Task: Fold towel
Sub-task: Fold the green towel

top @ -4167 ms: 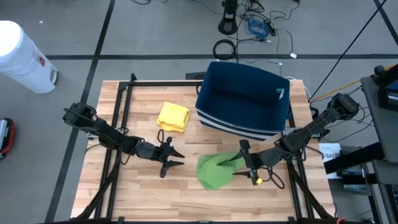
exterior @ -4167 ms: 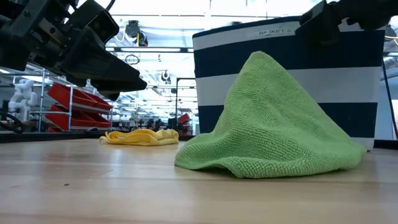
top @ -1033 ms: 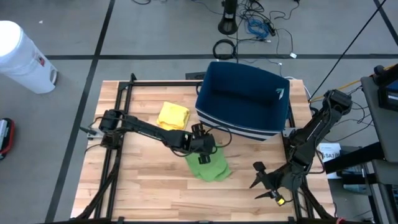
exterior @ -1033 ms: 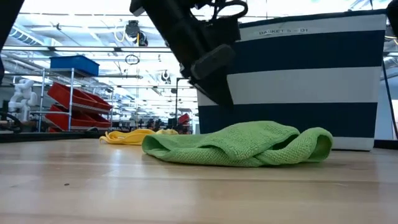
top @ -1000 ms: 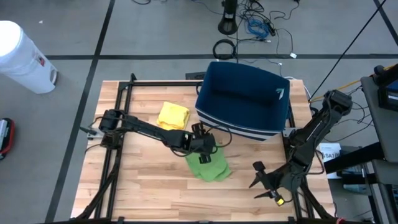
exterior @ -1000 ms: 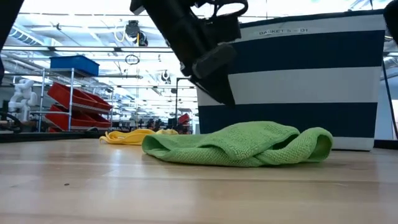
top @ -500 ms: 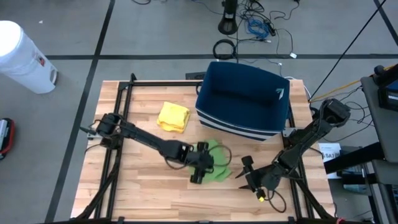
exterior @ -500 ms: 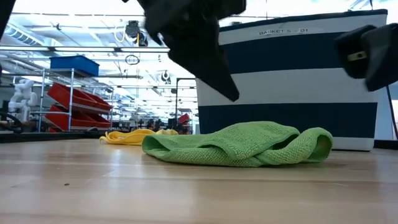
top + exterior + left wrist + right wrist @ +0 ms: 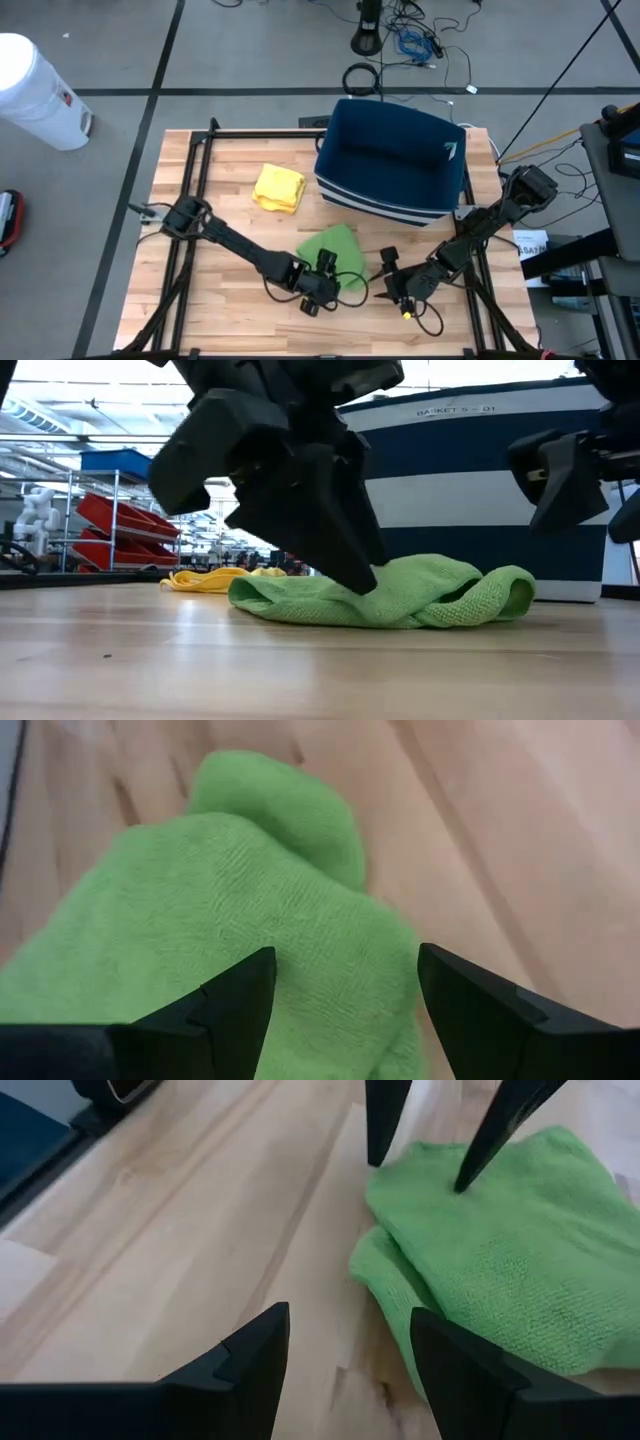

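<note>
- The green towel (image 9: 331, 252) lies loosely bunched on the counter (image 9: 230, 210), just in front of the striped basket (image 9: 392, 160); a few seconds ago it stood peaked like a tent under the right hand, and it has since been let down into a low, rumpled mound.
- The left hand (image 9: 322, 292) has swung from the basket side of the towel to its near edge. Its fingers are spread wide with nothing between them, the tips poised over the cloth's front margin.
- The right hand (image 9: 388, 281) has come back in from the counter's near right corner and now sits just beside the towel, on the side away from the yellow cloth (image 9: 277, 187); its fingers are likewise apart and empty.
- In the left wrist view the towel (image 9: 230, 930) fills the space ahead of the fingers (image 9: 240, 995), not yet pinched.
- My reading: both hands are lining up on opposite ends of the near edge for a fresh two-handed pickup. No neat fold exists yet, so the task is at an early stage.
</note>
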Action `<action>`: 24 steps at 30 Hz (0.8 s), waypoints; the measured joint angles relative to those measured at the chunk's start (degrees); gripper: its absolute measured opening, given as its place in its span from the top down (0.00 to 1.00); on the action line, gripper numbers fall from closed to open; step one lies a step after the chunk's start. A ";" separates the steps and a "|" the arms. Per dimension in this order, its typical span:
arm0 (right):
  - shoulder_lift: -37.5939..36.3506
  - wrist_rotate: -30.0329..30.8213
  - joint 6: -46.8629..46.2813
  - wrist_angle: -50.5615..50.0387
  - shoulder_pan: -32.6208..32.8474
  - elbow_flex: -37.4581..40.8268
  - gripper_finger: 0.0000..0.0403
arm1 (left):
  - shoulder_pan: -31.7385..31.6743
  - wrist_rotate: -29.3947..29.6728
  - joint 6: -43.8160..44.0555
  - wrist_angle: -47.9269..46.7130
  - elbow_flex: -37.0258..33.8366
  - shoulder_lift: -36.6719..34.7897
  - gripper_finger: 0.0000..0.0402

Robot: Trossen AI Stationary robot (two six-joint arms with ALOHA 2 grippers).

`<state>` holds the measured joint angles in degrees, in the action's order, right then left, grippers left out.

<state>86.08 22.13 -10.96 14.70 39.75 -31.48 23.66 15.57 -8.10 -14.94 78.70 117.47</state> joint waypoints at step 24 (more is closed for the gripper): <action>2.43 0.01 -2.08 0.39 -1.53 -0.06 0.52 | -2.80 -3.76 4.44 6.05 0.00 1.18 0.61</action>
<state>88.51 22.14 -13.04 15.09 38.22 -31.55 20.86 11.81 -3.66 -8.89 78.70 118.65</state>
